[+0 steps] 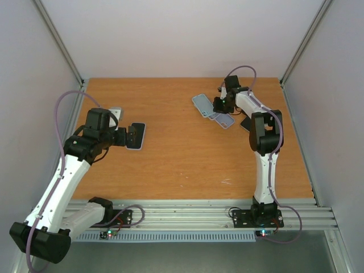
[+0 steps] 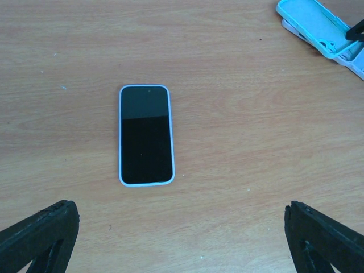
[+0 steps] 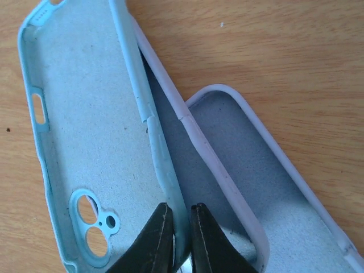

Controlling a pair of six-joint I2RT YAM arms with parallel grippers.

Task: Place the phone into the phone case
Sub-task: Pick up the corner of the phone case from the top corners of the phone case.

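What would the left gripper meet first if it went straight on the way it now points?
Probably the phone, lying flat on the table, ahead and left of the middle between the open fingers of the left gripper. Depth is unclear, so the fingertips might touch down beside it first.

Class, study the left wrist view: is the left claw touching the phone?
No, the phone lies flat on the table, apart from the open left claw.

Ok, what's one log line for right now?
left gripper: open, above phone | phone: flat, screen up | right gripper: pinching blue case side wall | blue case: overlapping lilac case
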